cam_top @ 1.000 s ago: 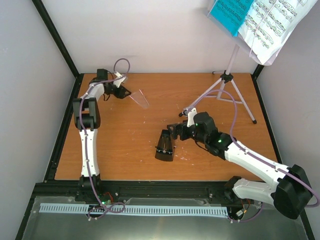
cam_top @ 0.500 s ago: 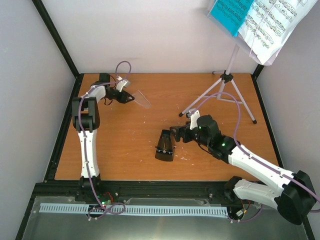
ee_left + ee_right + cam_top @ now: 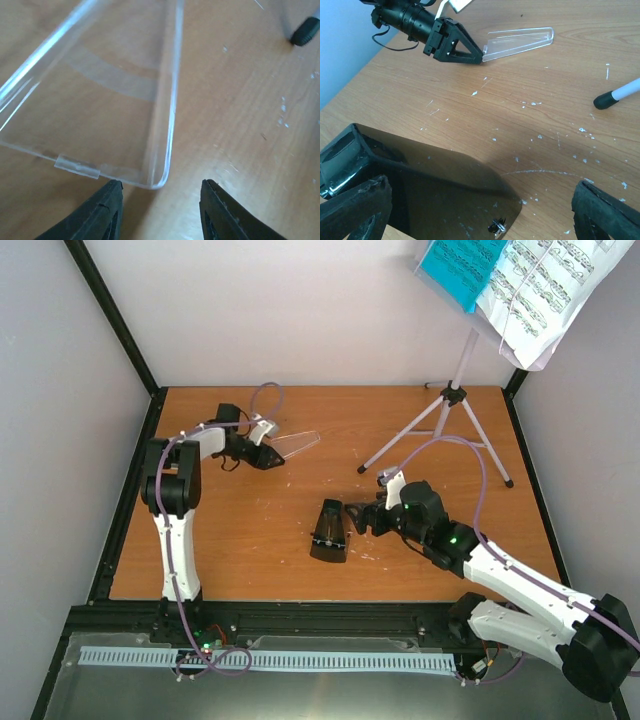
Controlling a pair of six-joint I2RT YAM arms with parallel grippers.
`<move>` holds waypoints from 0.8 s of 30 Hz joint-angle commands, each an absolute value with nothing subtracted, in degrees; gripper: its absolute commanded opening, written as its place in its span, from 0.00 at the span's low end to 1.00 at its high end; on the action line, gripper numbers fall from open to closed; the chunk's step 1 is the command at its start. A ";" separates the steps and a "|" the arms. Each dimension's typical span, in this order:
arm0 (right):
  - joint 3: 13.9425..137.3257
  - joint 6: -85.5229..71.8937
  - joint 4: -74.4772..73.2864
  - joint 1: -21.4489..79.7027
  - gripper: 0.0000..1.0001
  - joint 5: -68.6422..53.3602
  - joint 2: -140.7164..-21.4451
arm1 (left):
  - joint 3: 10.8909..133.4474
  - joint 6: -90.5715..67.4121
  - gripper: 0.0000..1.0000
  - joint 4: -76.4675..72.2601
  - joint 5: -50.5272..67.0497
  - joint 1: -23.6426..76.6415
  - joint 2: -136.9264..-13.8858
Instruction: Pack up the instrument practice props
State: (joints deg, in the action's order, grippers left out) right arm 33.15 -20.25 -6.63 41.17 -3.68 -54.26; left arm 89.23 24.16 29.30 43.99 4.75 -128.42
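The black metronome [image 3: 330, 530] stands upright mid-table; in the right wrist view its dark body [image 3: 420, 185] fills the lower left. My right gripper [image 3: 358, 520] is open just right of it, with the wide jaws [image 3: 480, 215] partly straddling its narrow end without touching. My left gripper [image 3: 266, 456] is open at the back left, and a clear plastic cover [image 3: 100, 90] has its corner just ahead of the gap [image 3: 160, 202]. The music stand [image 3: 452, 398] stands at the back right, carrying the teal folder [image 3: 460, 265] and sheet music [image 3: 545, 285].
The stand's tripod legs spread over the back right of the wooden table [image 3: 250, 550], one black foot [image 3: 606, 100] close to my right gripper. The clear cover [image 3: 297, 444] lies flat, pointing right. Black frame rails edge the table on the left and front.
My left gripper moved right and nearer, its jaws narrowing, and the clear cover swung round to lie pointing right. My right gripper shifted slightly nearer beside the metronome.
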 commanded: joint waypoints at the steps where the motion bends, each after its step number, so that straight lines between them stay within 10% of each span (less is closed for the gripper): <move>1: 32.85 -20.37 -5.53 41.04 0.96 -4.03 -53.44 | 83.27 21.85 0.45 26.37 43.40 6.78 -124.90; 24: 31.38 -23.31 -5.24 41.04 0.96 -4.56 -51.42 | 65.10 0.19 0.62 -2.12 9.41 16.00 -108.50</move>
State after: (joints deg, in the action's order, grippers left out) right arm 32.29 -22.28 -6.20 41.17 -3.90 -52.64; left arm 63.31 5.37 0.25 17.91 16.58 -107.72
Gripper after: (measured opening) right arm 0.961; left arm 0.593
